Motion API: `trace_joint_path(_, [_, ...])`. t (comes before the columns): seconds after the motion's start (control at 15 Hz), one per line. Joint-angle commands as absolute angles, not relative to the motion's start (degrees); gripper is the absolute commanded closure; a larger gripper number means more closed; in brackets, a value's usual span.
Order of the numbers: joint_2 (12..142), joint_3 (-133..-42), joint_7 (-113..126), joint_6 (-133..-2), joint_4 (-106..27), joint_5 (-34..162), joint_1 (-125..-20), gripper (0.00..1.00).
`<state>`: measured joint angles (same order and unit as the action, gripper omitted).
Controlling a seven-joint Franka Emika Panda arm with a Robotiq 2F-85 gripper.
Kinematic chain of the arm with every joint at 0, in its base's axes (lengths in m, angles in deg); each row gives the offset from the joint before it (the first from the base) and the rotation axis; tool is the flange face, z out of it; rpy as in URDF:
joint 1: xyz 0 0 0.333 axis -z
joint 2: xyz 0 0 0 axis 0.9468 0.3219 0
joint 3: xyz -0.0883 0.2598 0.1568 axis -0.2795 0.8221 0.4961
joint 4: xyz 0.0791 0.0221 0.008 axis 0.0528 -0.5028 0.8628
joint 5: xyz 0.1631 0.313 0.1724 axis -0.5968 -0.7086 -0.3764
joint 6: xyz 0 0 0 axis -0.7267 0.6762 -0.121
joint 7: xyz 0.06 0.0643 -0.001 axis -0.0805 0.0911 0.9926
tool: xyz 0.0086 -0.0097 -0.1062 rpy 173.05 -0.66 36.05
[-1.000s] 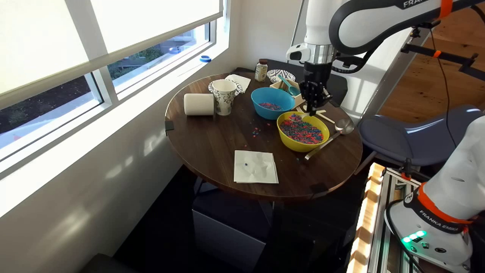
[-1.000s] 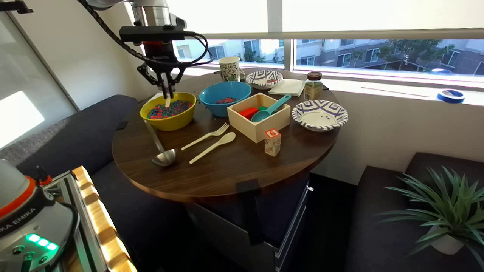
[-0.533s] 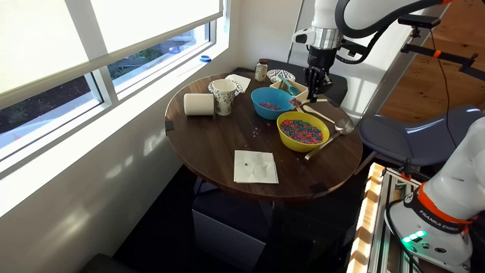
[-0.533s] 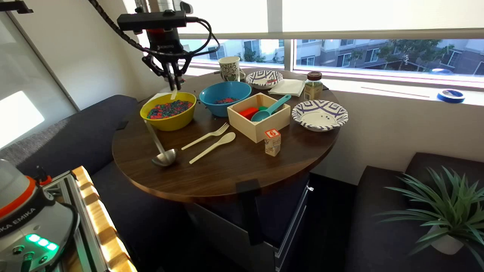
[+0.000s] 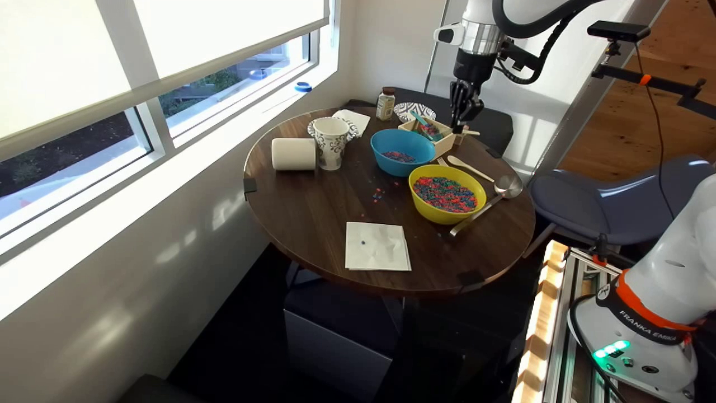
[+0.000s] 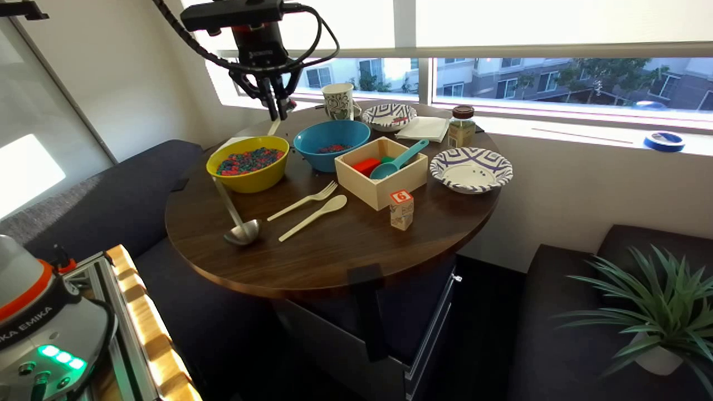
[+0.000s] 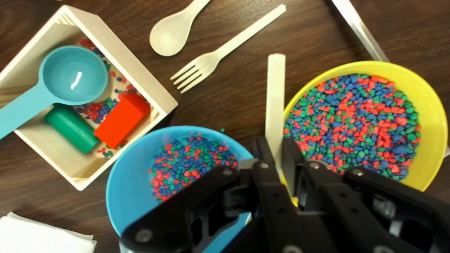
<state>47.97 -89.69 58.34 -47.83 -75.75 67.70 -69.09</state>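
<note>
My gripper (image 5: 457,127) is shut on the handle of a cream spoon (image 7: 276,91), held in the air. In an exterior view, the spoon's head carries a heap of coloured grains (image 5: 430,131) and appears in front of the wooden box. In the wrist view the head is hidden behind the gripper (image 7: 276,144). The fingers are above and between a yellow bowl (image 7: 434,119), well filled with red, blue and green grains, and a blue bowl (image 7: 128,182) with fewer grains. Both bowls also show in an exterior view, the yellow bowl (image 6: 253,181) beside the blue bowl (image 6: 320,160).
A wooden box (image 6: 384,192) holds a turquoise scoop (image 6: 398,161) and red and green blocks. Nearby are a fork (image 6: 303,201), another spoon (image 6: 315,216), a metal ladle (image 6: 243,233), stacked blocks (image 6: 401,210), a paper bowl (image 6: 470,170), a jar (image 5: 385,104), a cup (image 5: 331,144) and napkins (image 5: 376,246).
My gripper has lifted the spoon up out of the yellow bowl with grains on it. It has moved away from that bowl, toward the blue bowl's side.
</note>
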Motion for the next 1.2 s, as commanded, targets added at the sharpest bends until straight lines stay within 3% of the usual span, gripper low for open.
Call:
trace_joint_path(0.0, [51.7, -90.7, 55.5, -49.6, -72.9, 67.5, -68.1, 0.97])
trace_joint_path(1.13, [65.4, -87.3, 37.0, -49.8, -64.9, 82.4, -68.2, 0.97])
